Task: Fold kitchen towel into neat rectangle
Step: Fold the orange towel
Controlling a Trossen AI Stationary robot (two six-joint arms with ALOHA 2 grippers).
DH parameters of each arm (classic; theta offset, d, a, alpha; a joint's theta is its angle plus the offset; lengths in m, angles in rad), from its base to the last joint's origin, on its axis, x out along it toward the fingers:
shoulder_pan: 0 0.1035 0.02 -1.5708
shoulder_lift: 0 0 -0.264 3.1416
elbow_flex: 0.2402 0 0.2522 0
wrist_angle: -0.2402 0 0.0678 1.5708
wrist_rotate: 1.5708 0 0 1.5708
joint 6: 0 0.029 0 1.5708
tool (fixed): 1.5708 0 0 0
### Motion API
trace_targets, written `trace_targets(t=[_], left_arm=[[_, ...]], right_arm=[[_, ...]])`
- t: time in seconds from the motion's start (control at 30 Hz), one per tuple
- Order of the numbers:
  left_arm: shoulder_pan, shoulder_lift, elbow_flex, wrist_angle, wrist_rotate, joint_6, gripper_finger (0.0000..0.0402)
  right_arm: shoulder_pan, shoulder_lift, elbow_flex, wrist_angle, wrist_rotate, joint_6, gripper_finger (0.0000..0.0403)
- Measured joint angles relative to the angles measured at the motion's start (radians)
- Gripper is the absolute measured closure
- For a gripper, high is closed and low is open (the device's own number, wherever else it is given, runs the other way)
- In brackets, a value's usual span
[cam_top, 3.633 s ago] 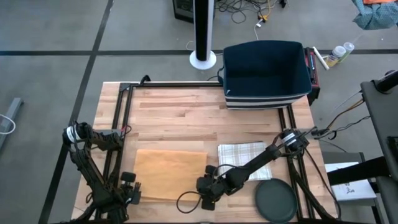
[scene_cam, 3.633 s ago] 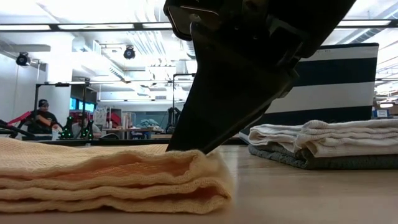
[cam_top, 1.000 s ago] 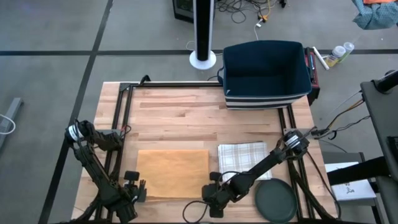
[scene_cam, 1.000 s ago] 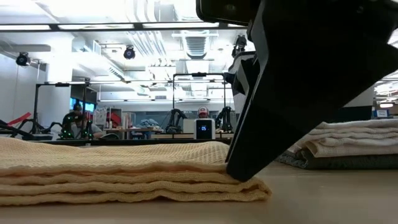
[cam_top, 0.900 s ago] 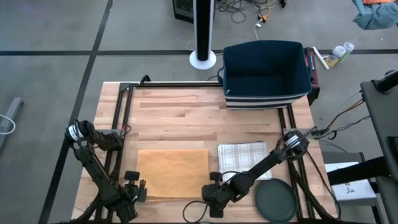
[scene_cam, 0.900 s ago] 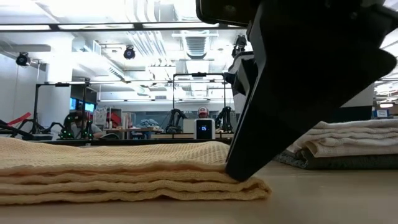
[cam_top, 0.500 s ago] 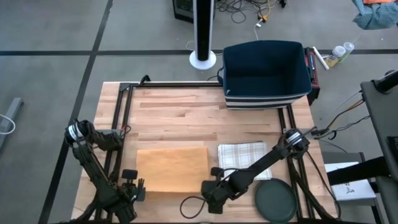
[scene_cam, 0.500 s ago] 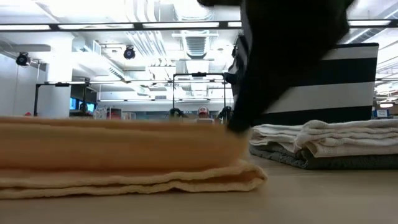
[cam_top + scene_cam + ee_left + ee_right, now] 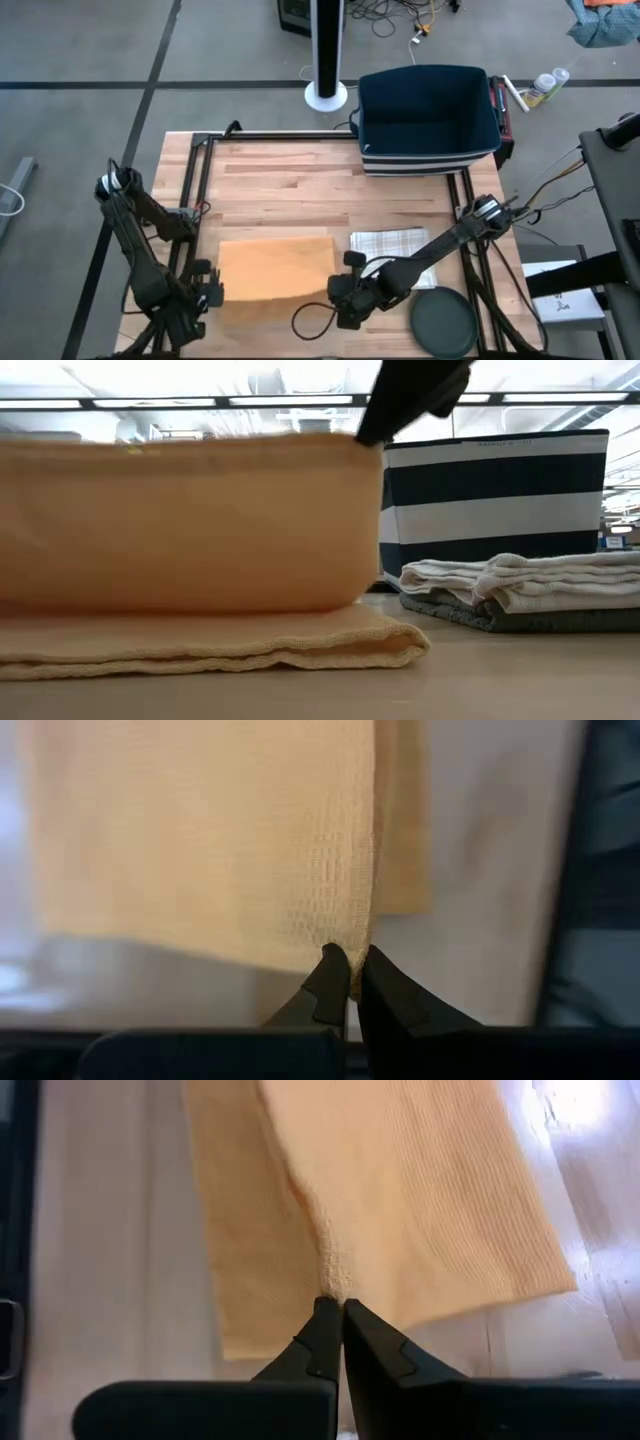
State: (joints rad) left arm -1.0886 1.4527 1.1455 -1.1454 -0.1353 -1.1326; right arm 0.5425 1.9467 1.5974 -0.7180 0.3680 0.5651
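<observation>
Towel [image 9: 272, 266] on table [image 9: 300, 180] near front edge, near layer lifted; left fingers [image 9: 350, 982] and right fingers [image 9: 333, 1325] each pinched shut on near corner. Fold step underway; next: carry edge over to far edge, keep corners level, then release

A grey concrete floor [image 9: 90, 60] surrounds a light wooden table [image 9: 290, 175], crossed by dark lines. Beyond the table's far edge stands a white pillar on a round base [image 9: 326, 50], with a tangle of cables [image 9: 395, 15] on the floor near it. A grey desk [image 9: 615, 210] sits at the right side. Seen from table height, long ceiling light strips [image 9: 545, 398] glow overhead.
</observation>
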Motion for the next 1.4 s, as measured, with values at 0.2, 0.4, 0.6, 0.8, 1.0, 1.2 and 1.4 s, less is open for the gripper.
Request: trace_targets(t=[0.2, 0.4, 0.6, 0.8, 1.0, 1.2, 1.4], left_arm=[[-0.006, 0.022, -0.008, 0.153, 0.032, 0.008, 0.04], [-0.008, 0.124, -0.01, 0.275, 0.102, 0.037, 0.04], [-0.002, 0.216, -0.013, 0.427, 0.099, 0.11, 0.04], [0.011, 0.264, -0.081, 0.545, 0.099, 0.14, 0.04], [0.029, 0.262, -0.197, 0.608, 0.121, 0.13, 0.04], [0.097, 0.201, -0.312, 0.621, 0.169, 0.157, 0.04], [0.242, 0.039, -0.432, 0.496, 0.102, 0.241, 0.04]], right_arm=[[0.014, 0.019, 0.0, 0.003, -0.009, 0.031, 0.0401], [0.023, 0.087, -0.002, 0.042, -0.076, 0.06, 0.0401], [0.023, 0.16, -0.002, 0.089, -0.15, 0.065, 0.0401], [0.018, 0.214, -0.002, 0.108, -0.189, 0.063, 0.0401], [0.009, 0.218, -0.002, 0.11, -0.189, 0.071, 0.0401], [-0.025, 0.218, -0.002, 0.122, -0.184, 0.075, 0.0401], [-0.101, 0.219, -0.002, 0.11, -0.128, 0.153, 0.0401]])
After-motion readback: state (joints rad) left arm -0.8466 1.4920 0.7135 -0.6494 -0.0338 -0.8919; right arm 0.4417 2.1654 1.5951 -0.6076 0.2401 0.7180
